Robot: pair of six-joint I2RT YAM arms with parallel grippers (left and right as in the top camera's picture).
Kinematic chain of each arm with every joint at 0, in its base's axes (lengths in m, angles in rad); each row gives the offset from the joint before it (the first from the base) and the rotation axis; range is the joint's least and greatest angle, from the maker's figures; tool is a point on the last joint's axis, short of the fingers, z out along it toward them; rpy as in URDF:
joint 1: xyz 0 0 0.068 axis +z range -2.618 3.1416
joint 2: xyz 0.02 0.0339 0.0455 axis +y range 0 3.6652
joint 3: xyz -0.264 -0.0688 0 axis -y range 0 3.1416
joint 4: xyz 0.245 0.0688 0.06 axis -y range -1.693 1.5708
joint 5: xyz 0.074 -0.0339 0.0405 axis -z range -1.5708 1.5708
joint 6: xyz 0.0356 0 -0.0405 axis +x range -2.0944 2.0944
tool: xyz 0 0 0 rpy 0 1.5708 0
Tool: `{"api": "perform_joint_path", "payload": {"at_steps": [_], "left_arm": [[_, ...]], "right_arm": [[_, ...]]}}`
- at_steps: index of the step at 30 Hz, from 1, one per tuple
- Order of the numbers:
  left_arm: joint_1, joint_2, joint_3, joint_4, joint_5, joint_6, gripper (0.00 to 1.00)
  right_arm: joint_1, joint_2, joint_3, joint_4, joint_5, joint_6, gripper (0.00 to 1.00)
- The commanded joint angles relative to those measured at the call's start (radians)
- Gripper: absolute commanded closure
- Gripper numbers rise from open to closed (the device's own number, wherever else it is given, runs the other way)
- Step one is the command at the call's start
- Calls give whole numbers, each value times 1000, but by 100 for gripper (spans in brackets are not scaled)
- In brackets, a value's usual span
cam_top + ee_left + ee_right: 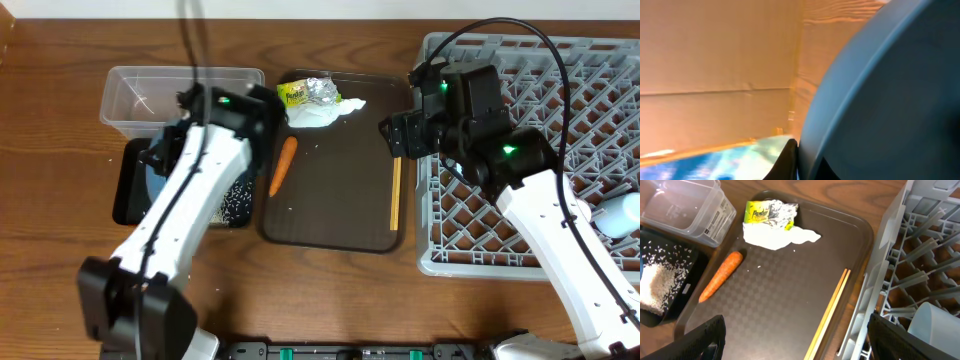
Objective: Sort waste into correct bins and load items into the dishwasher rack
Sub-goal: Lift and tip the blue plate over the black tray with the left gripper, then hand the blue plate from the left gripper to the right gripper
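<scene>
While my left claw [162,153] grips the blue round plate [880,100], my open right claw [807,342] should next take the thin wooden chopsticks [832,305].

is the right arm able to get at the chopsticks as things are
Probably yes: the chopsticks lie uncovered on the brown tray, with the open right gripper well above them. The rack close beside might crowd one finger.

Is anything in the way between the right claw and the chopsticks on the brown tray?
No, nothing I can see. The right claw is open above the chopsticks. They lie bare on the brown tray, along the edge next to the rack. The carrot and the napkin are off to the side.
</scene>
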Motion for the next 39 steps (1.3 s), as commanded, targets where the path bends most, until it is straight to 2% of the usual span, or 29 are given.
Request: {"api": "perform_joint_path", "payload": {"at_steps": [1, 11, 19, 21, 23, 27, 30, 34, 38, 39], "left_arm": [[6, 31, -5, -22, -150, -99, 94], [9, 47, 23, -38, -153, -99, 94], [9, 4, 143, -20, -3, -80, 94], [9, -18, 190, 24, 95, 14, 93], [9, -47, 229, 104, 287, 159, 94], [9, -122, 246, 303, 809, 415, 93], [9, -151, 246, 381, 995, 443, 94], [9, -161, 246, 452, 1156, 442, 94], [9, -161, 246, 501, 1274, 443, 94], [9, -162, 246, 512, 1293, 443, 94]], "right_arm": [[1, -4, 8, 0, 10, 10, 17], [1, -4, 8, 1, 10, 10, 17], [0, -4, 8, 6, 10, 10, 15], [0, -4, 8, 21, 7, 11, 12], [1, -4, 8, 48, -15, 13, 12], [1, -4, 8, 141, -167, 14, 13], [1, -4, 8, 196, -285, 14, 14], [4, -4, 8, 245, -448, 14, 18], [13, -3, 8, 231, -463, 14, 19], [14, -3, 8, 223, -459, 13, 22]]}}
